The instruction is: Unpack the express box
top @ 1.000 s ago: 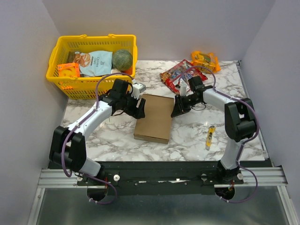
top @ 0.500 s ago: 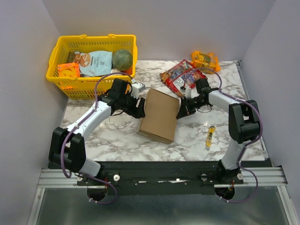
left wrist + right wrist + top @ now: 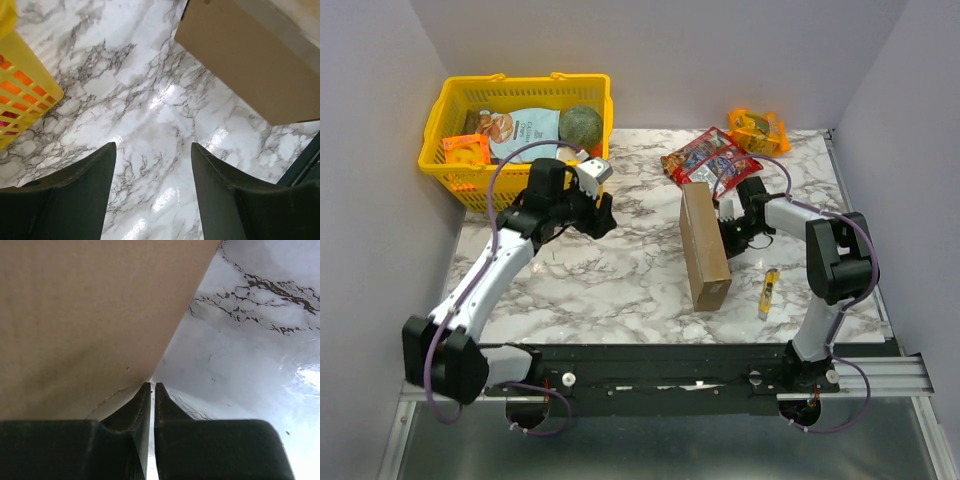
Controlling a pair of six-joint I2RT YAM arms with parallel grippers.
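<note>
The express box, plain brown cardboard, stands tipped up on one long edge right of the table's middle. My right gripper is low on the table just behind and to the right of it. In the right wrist view the right gripper is shut, with its tips touching the box's lower edge where it meets the table. My left gripper is open and empty above bare marble, well left of the box. In the left wrist view the left gripper hangs over the table and the box fills the top right corner.
A yellow basket with packets and a green round item stands at the back left; its corner shows in the left wrist view. A red snack bag and an orange packet lie at the back right. A small yellow box cutter lies right of the box.
The box has gone from lying flat to standing on its edge, shifted right. My left gripper has pulled back left, away from the box. My right gripper stays against the box's right side.
</note>
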